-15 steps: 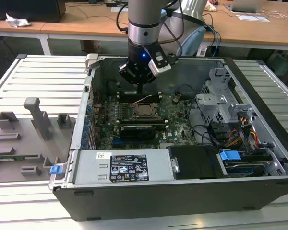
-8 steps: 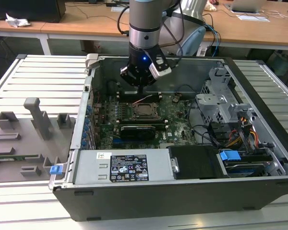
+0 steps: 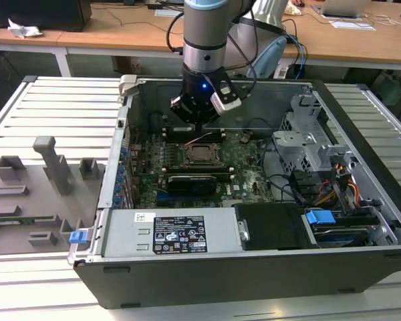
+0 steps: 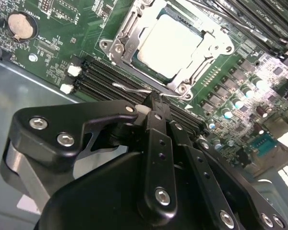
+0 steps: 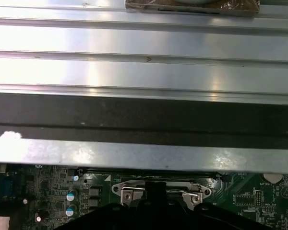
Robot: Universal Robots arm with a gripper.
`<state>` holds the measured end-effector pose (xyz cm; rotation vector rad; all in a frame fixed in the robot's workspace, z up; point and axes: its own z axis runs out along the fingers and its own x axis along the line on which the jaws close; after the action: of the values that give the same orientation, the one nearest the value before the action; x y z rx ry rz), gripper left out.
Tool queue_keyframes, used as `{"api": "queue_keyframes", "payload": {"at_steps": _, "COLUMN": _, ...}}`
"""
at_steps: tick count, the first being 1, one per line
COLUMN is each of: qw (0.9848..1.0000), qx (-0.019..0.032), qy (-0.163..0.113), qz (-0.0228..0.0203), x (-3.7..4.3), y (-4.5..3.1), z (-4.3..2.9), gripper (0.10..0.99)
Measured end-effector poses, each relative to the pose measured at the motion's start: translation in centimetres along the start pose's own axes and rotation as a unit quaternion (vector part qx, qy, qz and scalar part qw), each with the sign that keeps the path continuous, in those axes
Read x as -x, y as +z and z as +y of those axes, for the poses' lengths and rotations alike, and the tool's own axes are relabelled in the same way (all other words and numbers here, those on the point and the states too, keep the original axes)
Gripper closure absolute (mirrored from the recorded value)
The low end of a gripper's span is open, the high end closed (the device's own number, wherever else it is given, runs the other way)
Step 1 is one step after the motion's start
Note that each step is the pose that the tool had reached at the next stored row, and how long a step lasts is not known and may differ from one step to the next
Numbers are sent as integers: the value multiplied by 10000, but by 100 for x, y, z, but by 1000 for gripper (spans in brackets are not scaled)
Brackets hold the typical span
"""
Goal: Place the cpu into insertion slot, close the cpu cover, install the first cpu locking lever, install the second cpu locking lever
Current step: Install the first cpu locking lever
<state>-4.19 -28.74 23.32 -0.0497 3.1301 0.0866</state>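
Note:
The cpu (image 4: 175,43) lies flat in the insertion slot (image 4: 104,46), silver face up. The cpu cover (image 4: 126,29) is down around it as a silvery frame. A thin wire locking lever (image 4: 127,87) runs along the socket's near edge. My gripper (image 4: 153,101) is shut, its black tips right at that wire; I cannot tell whether they touch it. In the exterior view the gripper (image 3: 199,127) hangs inside the open computer case, just behind the socket with the cpu (image 3: 202,154). The first wrist view shows the gripper (image 5: 156,189) at the socket's metal edge (image 5: 129,194).
Long black memory slots (image 4: 105,79) flank the socket, and a coin battery (image 4: 20,25) sits on the board. The case wall (image 5: 144,48) rises close behind the gripper. A black card (image 3: 190,179), power supply (image 3: 167,231), drive cage (image 3: 307,140) and cables (image 3: 334,190) crowd the case.

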Motion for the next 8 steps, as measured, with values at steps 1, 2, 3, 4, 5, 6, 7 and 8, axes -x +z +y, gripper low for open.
{"api": "queue_keyframes", "payload": {"at_steps": 1, "qw": 10000, "qx": 0, "qy": 0, "qz": 0, "x": 10, "y": 8, "z": 1, "gripper": 980}}
{"api": "queue_keyframes", "payload": {"at_steps": 2, "qw": 10000, "qx": -1, "qy": 0, "qz": 0, "x": 20, "y": 13, "z": 2, "gripper": 980}}
{"api": "queue_keyframes", "payload": {"at_steps": 3, "qw": 10000, "qx": 0, "qy": 0, "qz": 0, "x": 38, "y": 26, "z": 6, "gripper": 980}}
{"api": "queue_keyframes", "payload": {"at_steps": 4, "qw": 10000, "qx": -2, "qy": -1, "qz": 0, "x": 49, "y": 36, "z": 10, "gripper": 980}}
{"api": "queue_keyframes", "payload": {"at_steps": 5, "qw": 10000, "qx": -3, "qy": -1, "qz": 1, "x": 55, "y": 41, "z": 12, "gripper": 980}}
{"api": "queue_keyframes", "payload": {"at_steps": 6, "qw": 10000, "qx": -3, "qy": -2, "qz": 1, "x": 61, "y": 46, "z": 14, "gripper": 980}}
{"api": "queue_keyframes", "payload": {"at_steps": 7, "qw": 10000, "qx": -4, "qy": -6, "qz": 2, "x": 68, "y": 50, "z": 17, "gripper": 980}}
{"api": "queue_keyframes", "payload": {"at_steps": 8, "qw": 10000, "qx": -4, "qy": -8, "qz": 4, "x": 73, "y": 54, "z": 19, "gripper": 980}}
